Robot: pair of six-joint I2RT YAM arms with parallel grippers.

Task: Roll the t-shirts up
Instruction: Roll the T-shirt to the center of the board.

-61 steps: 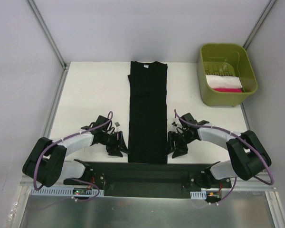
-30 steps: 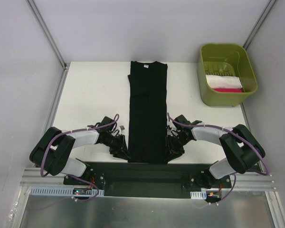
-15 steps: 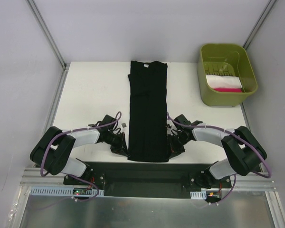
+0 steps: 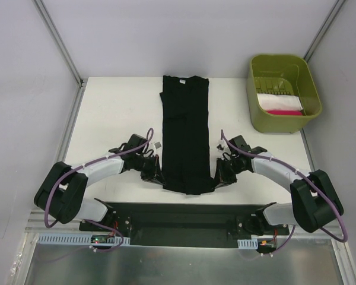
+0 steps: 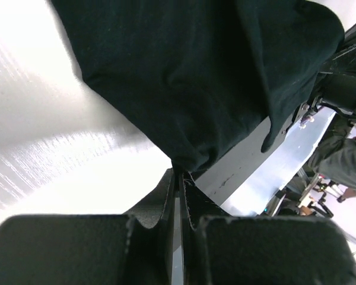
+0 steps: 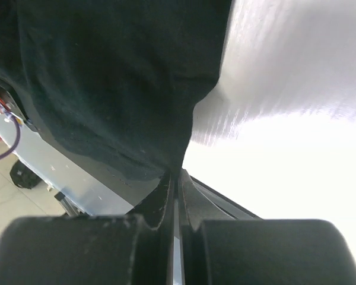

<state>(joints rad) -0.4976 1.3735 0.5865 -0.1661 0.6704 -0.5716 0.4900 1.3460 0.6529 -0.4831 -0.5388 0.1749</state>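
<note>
Left end effector [image 5: 179, 176] and right end effector [image 6: 177, 176] pinch the t-shirt [image 4: 185, 127] hem, lower centre; rolling looks barely begun.

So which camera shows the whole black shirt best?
The top external view: the black shirt shows there full length, collar to hem. The wrist views show only corners, pinched by the left gripper and the right gripper.

Left arm [image 4: 101, 168], right arm [image 4: 277, 168] low, forearms angled inward. Left hand [image 4: 156, 173], right hand [image 4: 218, 177] each pinched tight on t-shirt [image 4: 185, 130] near corners.
</note>
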